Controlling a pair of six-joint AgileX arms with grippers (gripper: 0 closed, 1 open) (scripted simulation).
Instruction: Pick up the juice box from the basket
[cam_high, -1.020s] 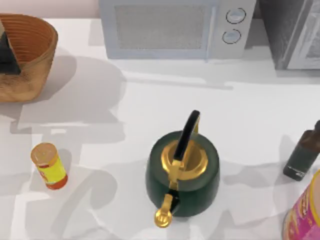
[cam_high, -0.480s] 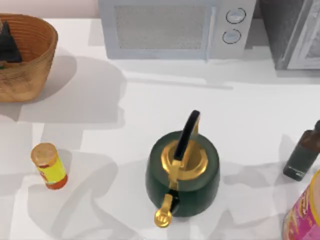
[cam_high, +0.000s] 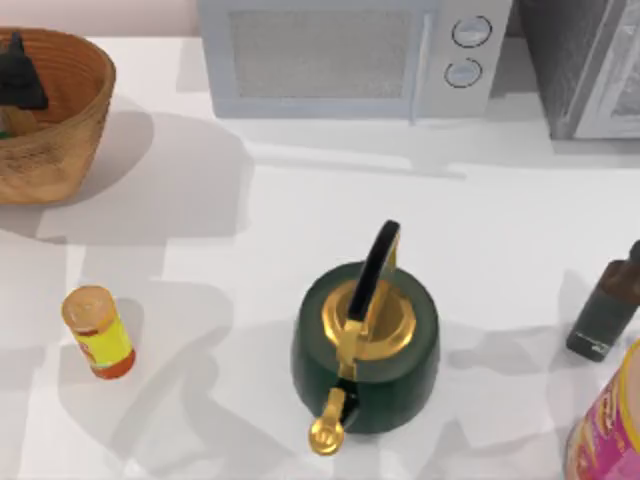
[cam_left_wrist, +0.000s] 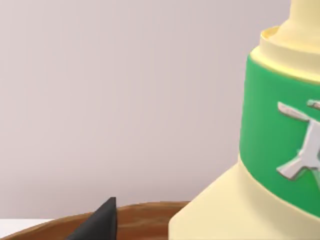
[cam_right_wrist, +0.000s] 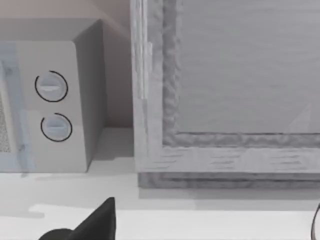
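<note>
The left gripper (cam_high: 20, 75) is rising inside the basket (cam_high: 75, 120), uncovering a green patch of the juice box (cam_high: 8, 128).

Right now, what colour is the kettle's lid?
Gold, on the dark green kettle; the top view shows it best.

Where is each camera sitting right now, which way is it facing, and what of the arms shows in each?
Top view: above the table, looking down; left gripper dark inside the basket.
Left wrist view: on the left arm, close on the juice box above the basket rim; one fingertip shows.
Right wrist view: on the right arm, facing the microwave; a dark fingertip shows.
Shared: basket, and microwave.
</note>
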